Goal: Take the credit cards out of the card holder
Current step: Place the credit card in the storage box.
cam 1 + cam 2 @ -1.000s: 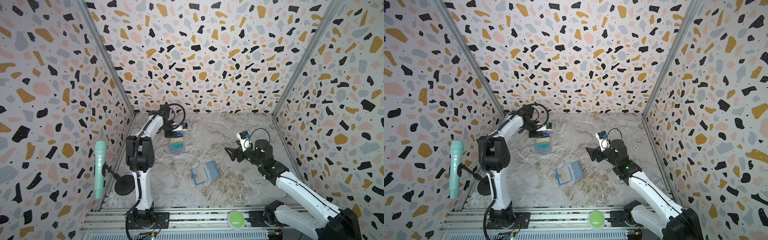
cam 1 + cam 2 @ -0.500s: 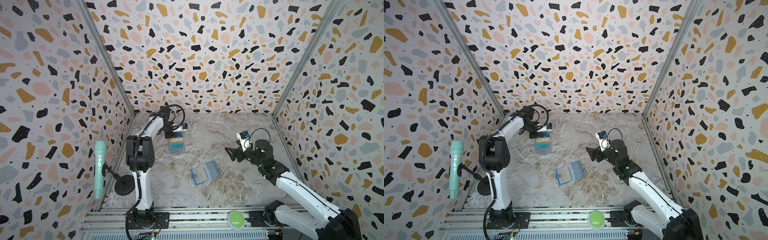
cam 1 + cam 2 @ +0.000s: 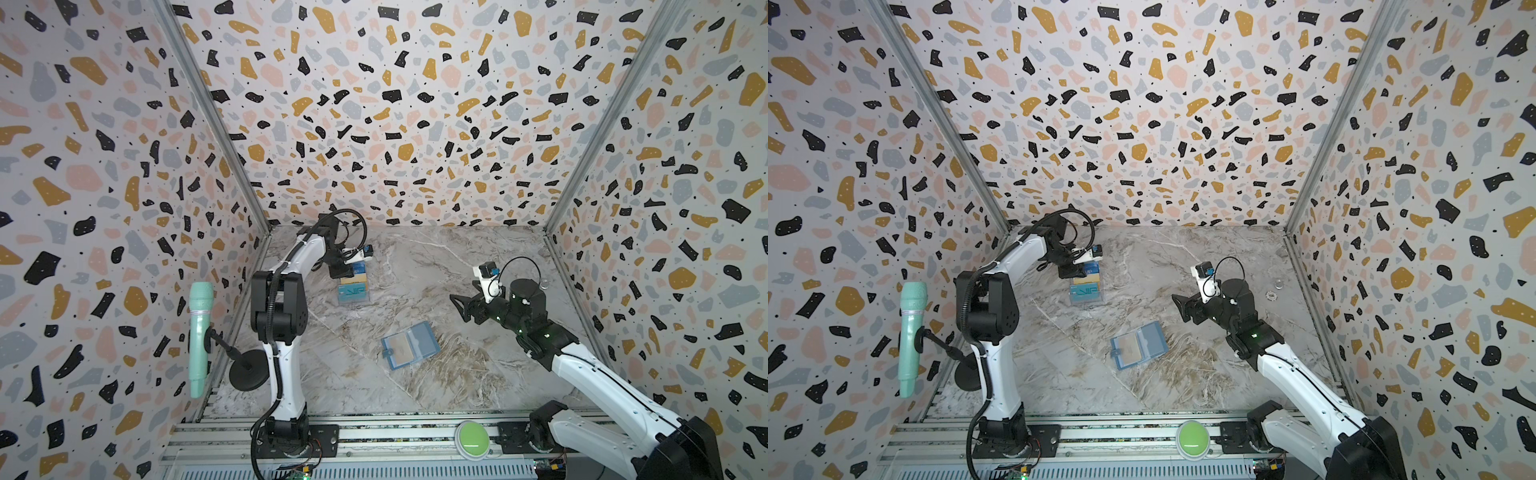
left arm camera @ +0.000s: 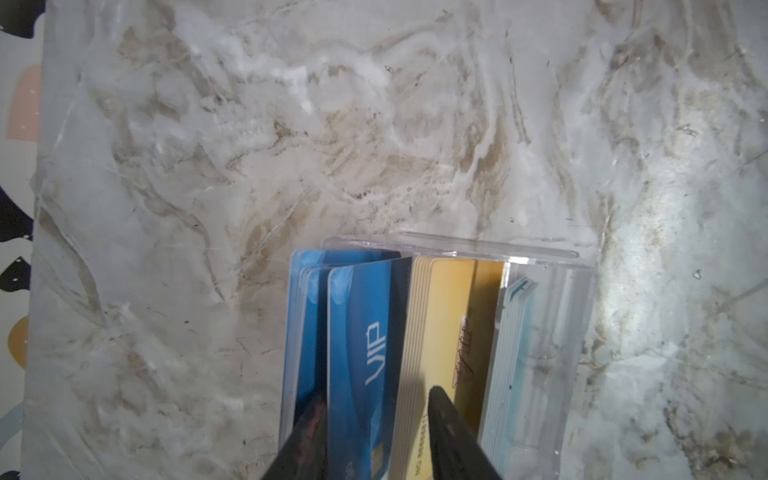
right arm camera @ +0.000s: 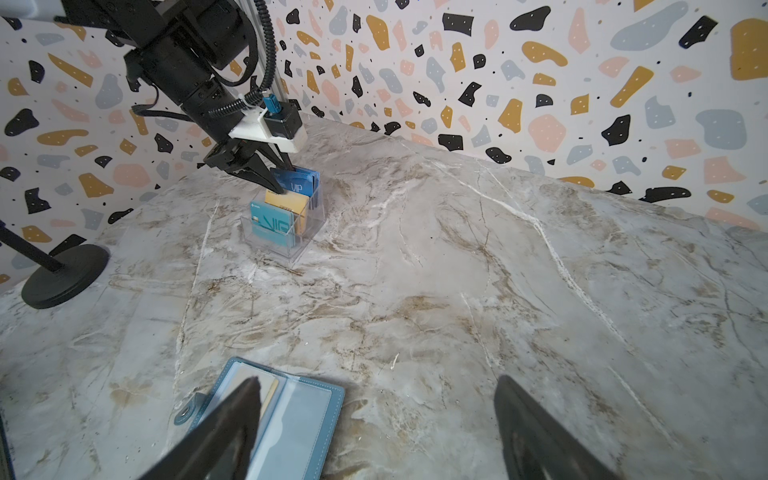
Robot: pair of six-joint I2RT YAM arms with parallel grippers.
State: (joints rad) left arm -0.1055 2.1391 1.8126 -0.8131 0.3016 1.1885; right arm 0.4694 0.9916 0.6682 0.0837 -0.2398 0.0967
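Note:
The dusty-blue card holder lies open and flat mid-table, clear sleeves up; a pale gold edge shows in one sleeve. My right gripper hovers open to its right, holding nothing. My left gripper is at the back left, its tips down inside a clear plastic case of upright cards. The jaws stand apart. A blue VIP credit card stands between them beside a gold stack. One finger is over the gold stack.
A teal microphone on a black round-base stand is at the left wall. A green button sits on the front rail. Two small round bits lie near the right wall. Patterned walls close three sides.
My left gripper's jaws have opened from shut over the case. My left arm has sunk slightly, my right arm has not moved, and the card holder lies where it was.

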